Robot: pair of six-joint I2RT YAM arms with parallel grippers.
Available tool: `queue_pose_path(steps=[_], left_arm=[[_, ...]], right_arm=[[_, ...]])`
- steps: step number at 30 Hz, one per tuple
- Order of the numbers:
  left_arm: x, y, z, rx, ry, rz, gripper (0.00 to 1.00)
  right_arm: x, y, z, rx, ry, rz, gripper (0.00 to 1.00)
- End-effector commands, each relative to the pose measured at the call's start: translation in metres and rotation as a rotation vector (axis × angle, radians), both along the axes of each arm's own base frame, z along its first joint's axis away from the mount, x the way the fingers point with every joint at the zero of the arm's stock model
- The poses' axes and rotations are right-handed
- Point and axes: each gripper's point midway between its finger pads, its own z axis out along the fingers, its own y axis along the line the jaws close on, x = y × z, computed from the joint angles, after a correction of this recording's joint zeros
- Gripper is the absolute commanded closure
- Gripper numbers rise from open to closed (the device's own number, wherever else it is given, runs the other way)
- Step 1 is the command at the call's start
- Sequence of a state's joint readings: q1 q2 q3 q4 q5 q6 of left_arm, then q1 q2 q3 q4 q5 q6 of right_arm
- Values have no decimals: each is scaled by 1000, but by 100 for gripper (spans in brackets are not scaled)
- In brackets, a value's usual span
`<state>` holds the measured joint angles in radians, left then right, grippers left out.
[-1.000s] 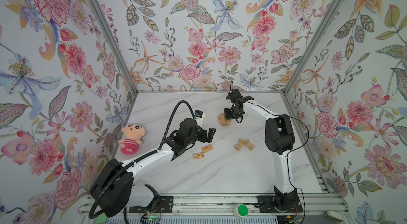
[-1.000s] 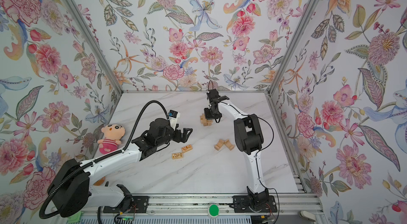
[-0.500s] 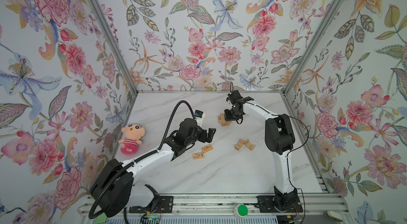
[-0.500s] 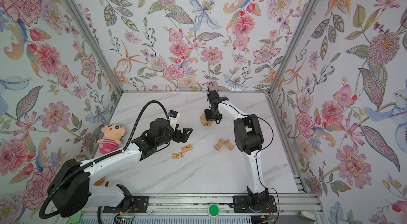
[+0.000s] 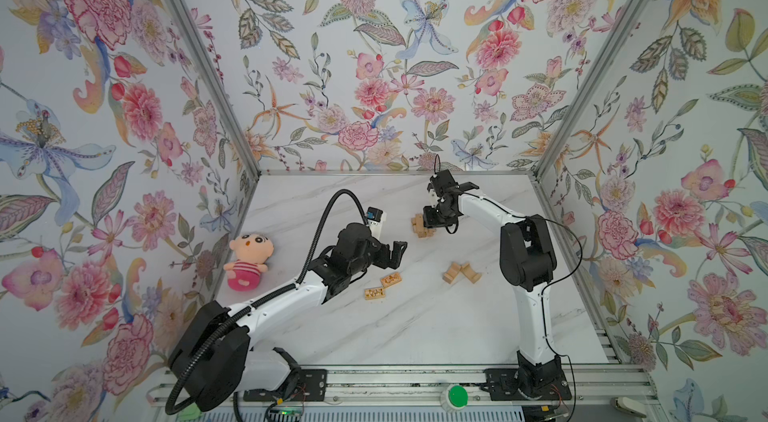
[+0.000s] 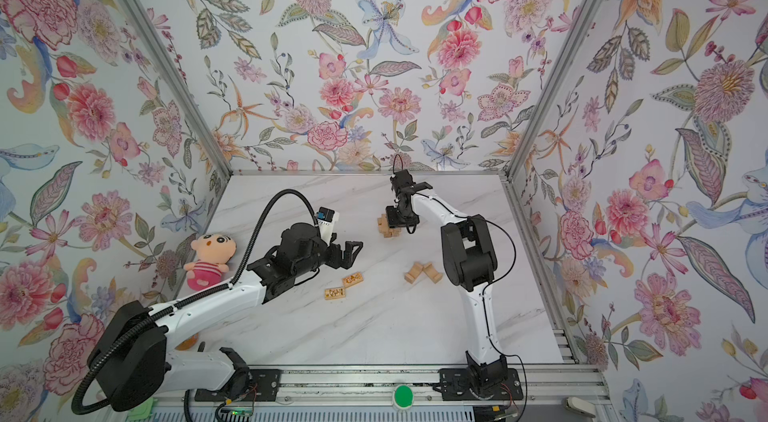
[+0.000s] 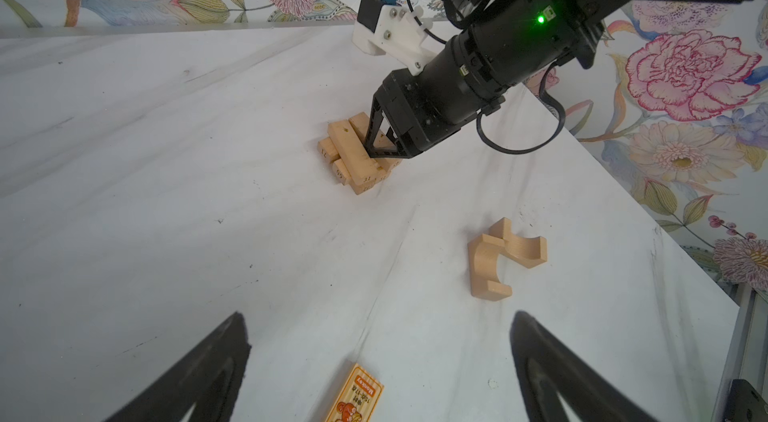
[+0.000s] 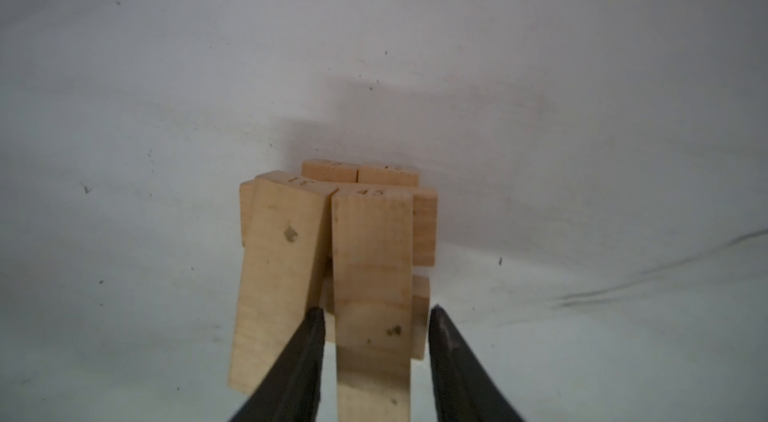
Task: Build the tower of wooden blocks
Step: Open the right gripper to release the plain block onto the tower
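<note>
Tower [image 5: 420,227] stands far-centre on table [image 5: 415,328]. Right gripper [image 8: 374,310] straddles top block [image 8: 372,254], jaws slightly spread, thin gap each side, not pinching. Left gripper [image 7: 379,316] hangs empty, jaws spread wide, over printed blocks [image 5: 390,280] near-left of tower.

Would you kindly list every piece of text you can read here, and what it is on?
"Monkey": printed block.
"31": end of one top bar on the tower.
"45": end of the other top bar.
Remaining stamped numbers, and the second printed block: too blurred.
</note>
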<state>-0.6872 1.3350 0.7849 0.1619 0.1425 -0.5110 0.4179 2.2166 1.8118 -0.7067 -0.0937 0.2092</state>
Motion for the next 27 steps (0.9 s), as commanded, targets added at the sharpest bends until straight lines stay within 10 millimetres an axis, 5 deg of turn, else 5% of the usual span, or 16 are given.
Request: queue_pose_path(steps=[1,14,19,27], left_arm=[[1,5,5,14,-34,9,1],[1,5,14,11,-49,8,1],[0,6,15,6,-50,11,1],[-4,11,16,5,-55,19,1]], right_arm=[[4,-5,19,-5,-25,-16,55],[14,-8,49,-2,-79,-20,43],[5,0,44,4,-57,-8,23],[-5,11,30,-3,-20,3,20]])
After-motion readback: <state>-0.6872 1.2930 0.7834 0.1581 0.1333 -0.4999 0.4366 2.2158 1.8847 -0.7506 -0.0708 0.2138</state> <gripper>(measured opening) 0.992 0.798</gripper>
